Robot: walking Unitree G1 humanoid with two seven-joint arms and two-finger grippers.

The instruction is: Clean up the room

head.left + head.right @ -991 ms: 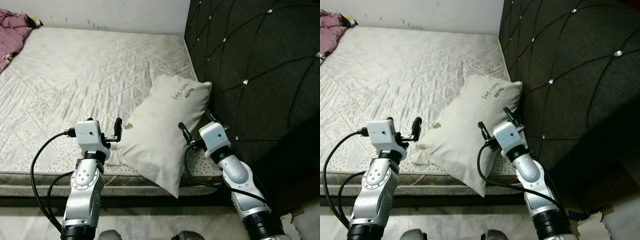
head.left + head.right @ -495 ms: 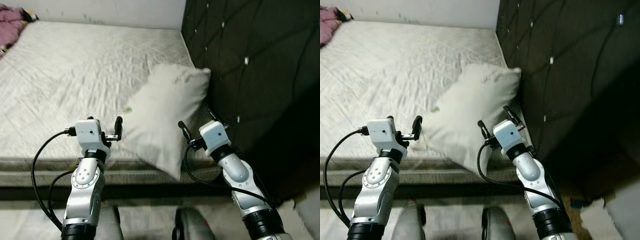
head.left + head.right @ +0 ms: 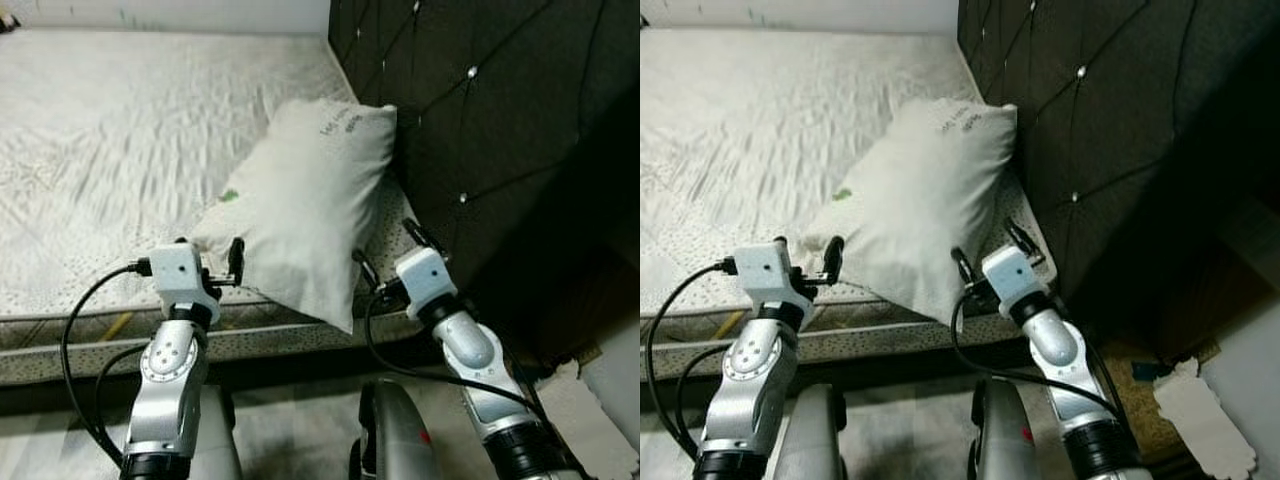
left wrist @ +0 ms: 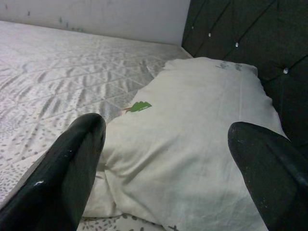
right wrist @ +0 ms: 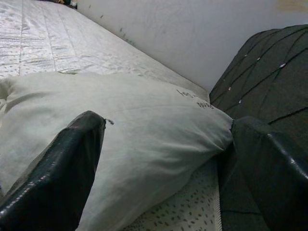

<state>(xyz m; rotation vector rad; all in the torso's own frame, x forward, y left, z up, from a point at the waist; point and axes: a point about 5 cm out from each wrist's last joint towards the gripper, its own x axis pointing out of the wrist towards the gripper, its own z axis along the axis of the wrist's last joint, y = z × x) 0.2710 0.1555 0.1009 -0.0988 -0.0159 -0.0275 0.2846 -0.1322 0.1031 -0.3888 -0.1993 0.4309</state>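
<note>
- A plump off-white fabric pillow [image 3: 300, 210] lies tilted at the head end of the bed, one upper corner resting against the dark quilted headboard [image 3: 480, 110] studded with shiny buttons, its lower corner hanging a little past the mattress edge
- The pillow carries a few lines of dark handwriting near its upper end and a small green leaf-shaped mark [image 4: 138, 106] on the side nearer the open bed
- The bed is a bare pale grey quilted mattress [image 3: 110, 130] with a dotted border along its front side; a plain white wall [image 4: 106, 17] runs behind it
- The left pincer [image 3: 208, 262] is held up at the front edge of the mattress, just beside the pillow's lower left corner; its two long black fingers [image 4: 67, 168] stand apart with nothing between them, and the left wrist view looks between them along the pillow
- The right pincer [image 3: 385, 255] is raised by the pillow's lower right side, near the gap between mattress and headboard; its black fingers [image 5: 57, 178] are spread wide, one lying close against the pillow cloth, the other towards the headboard, gripping nothing
- Black cables loop down from both silver arms
- Pale torn paper [image 3: 1200, 425] lies on the floor to the right, beyond the foot of the headboard
</note>
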